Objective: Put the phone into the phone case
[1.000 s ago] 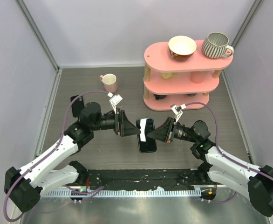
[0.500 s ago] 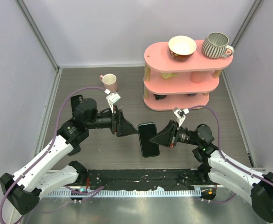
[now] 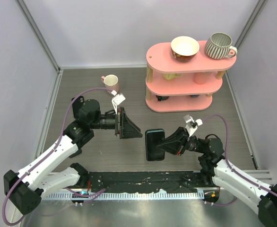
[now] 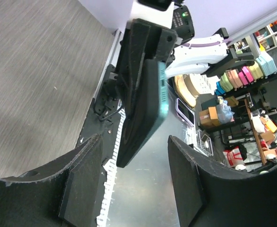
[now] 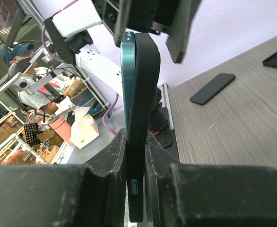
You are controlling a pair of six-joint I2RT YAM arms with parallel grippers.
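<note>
My right gripper [image 3: 164,144] is shut on a black slab held on edge above the table. In the right wrist view the gripper [image 5: 134,138] clamps it near one end. The slab shows the phone's [image 5: 125,71] teal edge with the matte black phone case [image 5: 145,94] wrapped round its back; they look joined. From above I see the phone's dark face with a teal rim [image 3: 153,144]. My left gripper [image 3: 131,127] is open and empty, a short way left of the slab. In the left wrist view this gripper [image 4: 134,140] faces the slab, the case [image 4: 138,109] beyond its fingertips, apart from them.
A pink three-tier shelf [image 3: 183,78] stands at the back right, with a bowl [image 3: 185,47] and a striped mug [image 3: 220,46] on top. A pink cup [image 3: 111,83] stands behind the left arm. Two flat black slabs [image 5: 213,88] [image 5: 276,56] lie on the table.
The left gripper has come off the slab and now stands apart from it. The right gripper has carried the slab to the right and towards the near edge.
</note>
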